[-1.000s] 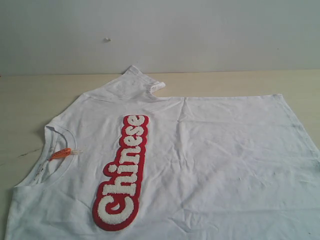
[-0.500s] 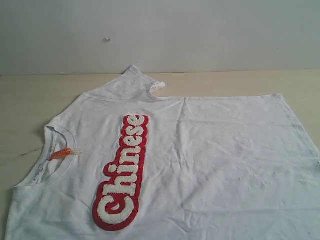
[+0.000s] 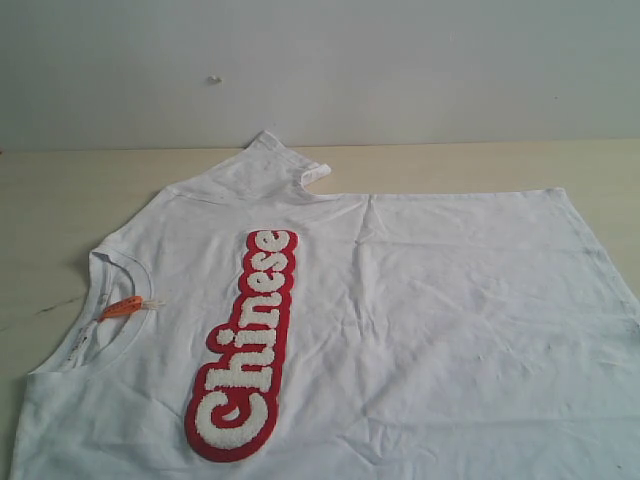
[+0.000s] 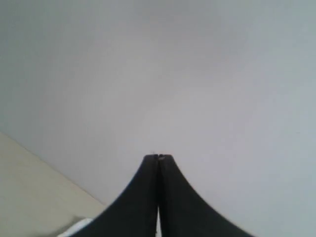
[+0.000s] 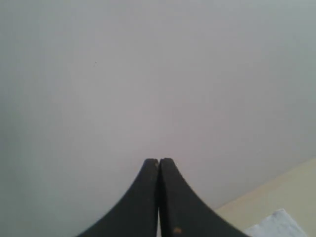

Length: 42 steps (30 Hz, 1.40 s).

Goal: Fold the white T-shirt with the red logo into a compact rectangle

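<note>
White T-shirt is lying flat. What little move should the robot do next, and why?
The left gripper and right gripper are shut, empty and facing the wall, while the white T-shirt lies spread flat, unfolded. So probably lower both toward it and open them.

Black left pincer [image 4: 158, 157] and right pincer [image 5: 158, 160], smooth, curved, tapering

white T-shirt [image 3: 450, 330] cut off at lower and right edges, collar print [image 3: 72, 348] unreadable, blurred white scrap [image 5: 276, 224], perhaps shirt
</note>
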Each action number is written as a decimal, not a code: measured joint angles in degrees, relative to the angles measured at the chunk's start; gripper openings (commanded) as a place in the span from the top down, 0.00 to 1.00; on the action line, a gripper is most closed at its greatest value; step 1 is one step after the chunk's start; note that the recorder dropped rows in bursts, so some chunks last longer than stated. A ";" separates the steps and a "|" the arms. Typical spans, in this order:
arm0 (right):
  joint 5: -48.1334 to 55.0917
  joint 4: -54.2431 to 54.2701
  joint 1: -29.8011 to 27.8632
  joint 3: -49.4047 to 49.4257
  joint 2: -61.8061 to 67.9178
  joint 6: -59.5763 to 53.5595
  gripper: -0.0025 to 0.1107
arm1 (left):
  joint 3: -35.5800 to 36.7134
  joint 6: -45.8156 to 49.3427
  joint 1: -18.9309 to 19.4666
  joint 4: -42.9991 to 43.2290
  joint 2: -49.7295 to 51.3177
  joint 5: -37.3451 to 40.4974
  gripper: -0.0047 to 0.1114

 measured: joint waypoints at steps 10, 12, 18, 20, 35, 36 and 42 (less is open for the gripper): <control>20.35 0.00 0.00 -6.51 0.00 -1.11 0.98 | -6.91 3.78 -4.95 -0.88 2.03 24.48 0.96; 21.98 0.00 0.00 -9.46 0.20 -4.67 0.98 | -9.73 6.56 -7.89 -2.18 6.16 25.32 0.96; 28.73 0.00 0.00 -15.20 7.46 -12.52 0.98 | -20.19 20.81 -13.61 -3.14 22.24 33.74 0.96; 30.90 0.00 0.00 -16.46 10.23 -16.30 0.98 | -23.60 26.41 -13.98 -3.91 27.77 37.14 0.96; 42.83 4.05 5.67 -22.52 31.41 -42.85 0.98 | -33.78 69.10 -16.03 -23.41 59.08 55.99 0.96; 43.07 4.54 6.07 -22.84 32.92 -44.57 0.98 | -34.17 71.69 -16.89 -23.99 60.49 56.53 0.96; 44.55 5.15 7.98 -25.33 41.23 -54.81 0.98 | -36.15 78.88 -20.83 -20.71 67.15 57.66 0.96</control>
